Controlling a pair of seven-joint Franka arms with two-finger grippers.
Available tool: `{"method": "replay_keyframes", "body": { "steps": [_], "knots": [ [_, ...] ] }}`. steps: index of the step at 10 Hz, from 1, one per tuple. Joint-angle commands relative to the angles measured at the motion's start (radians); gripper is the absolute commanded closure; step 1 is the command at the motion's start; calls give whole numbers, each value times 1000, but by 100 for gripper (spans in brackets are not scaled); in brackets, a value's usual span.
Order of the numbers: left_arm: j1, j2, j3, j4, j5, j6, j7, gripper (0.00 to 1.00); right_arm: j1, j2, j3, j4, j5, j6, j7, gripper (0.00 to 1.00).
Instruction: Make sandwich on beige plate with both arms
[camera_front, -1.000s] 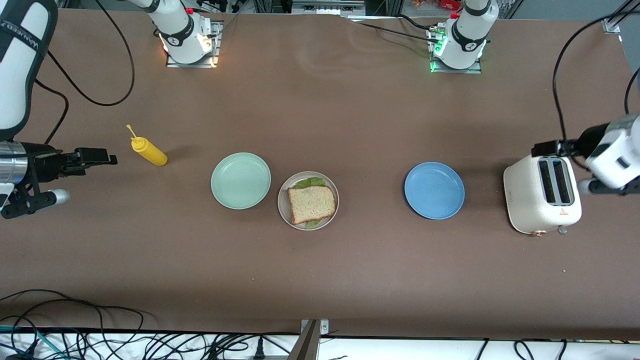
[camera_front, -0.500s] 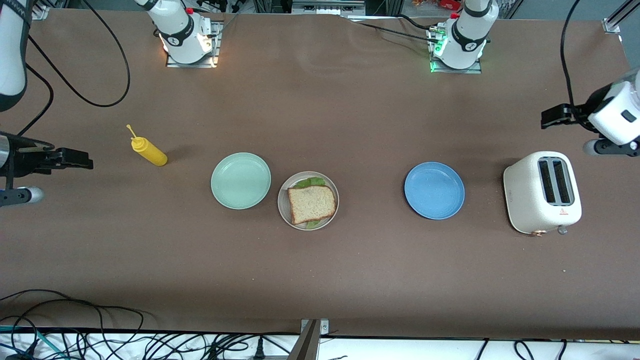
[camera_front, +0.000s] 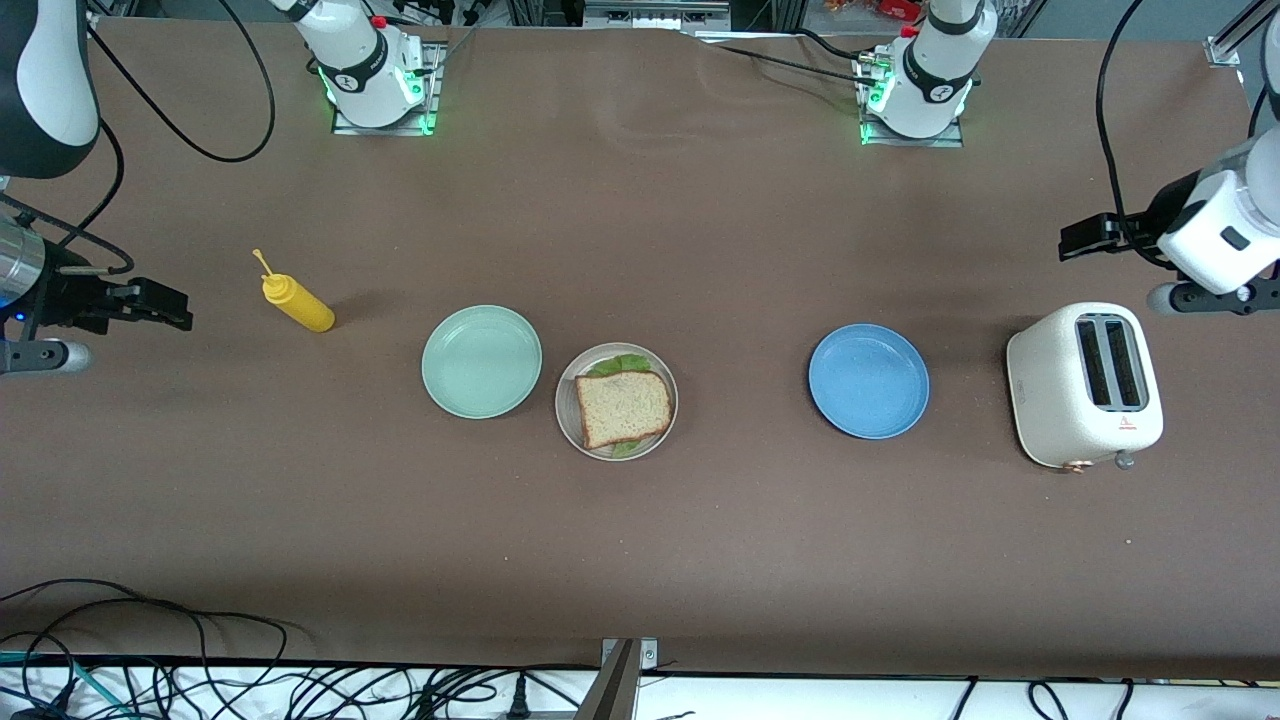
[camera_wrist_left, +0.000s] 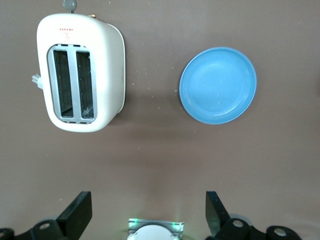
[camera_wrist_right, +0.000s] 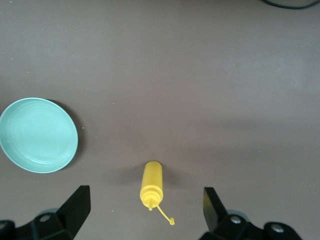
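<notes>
Sandwich (camera_front: 624, 408): we find it on the beige plate (camera_front: 567, 412), beside the mint-green plate (camera_front: 481, 361). Left gripper (camera_wrist_left: 148, 216) and right gripper (camera_wrist_right: 145, 211): both released, holding nothing, well away from that plate.

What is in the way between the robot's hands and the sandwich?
The sandwich already sits on the beige plate. Between it and the right gripper are the yellow bottle and green plate. Between it and the left gripper is the blue plate.

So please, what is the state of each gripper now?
Left gripper: open, holding nothing, over bare table.
Right gripper: open, holding nothing, over bare table.
</notes>
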Motion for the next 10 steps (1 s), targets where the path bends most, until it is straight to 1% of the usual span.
{"method": "replay_keyframes", "body": {
  "steps": [1,2,3,4,5,8,10],
  "knots": [
    [16,-29,-7,-27,-27,25,-9,0,-12,-110,-28,-141,25,51,9,0],
    [18,-27,-4,-22,-16,28,-9,0,-11,-101,-40,-142,28,48,11,0],
    [28,-27,0,-21,-23,34,-9,0,-11,-96,-63,-139,66,45,11,0],
    [33,-26,-3,-9,-11,36,-11,0,-11,-96,-73,-136,106,40,11,0],
    [33,-18,-3,10,-14,36,-9,0,-7,-96,-67,-134,110,36,12,0],
    [34,18,-2,16,-17,42,1,0,-6,-98,-70,-133,101,33,9,0],
    [35,20,-2,16,-14,83,1,0,-6,-101,-68,-134,47,46,9,0]
  ]
}}
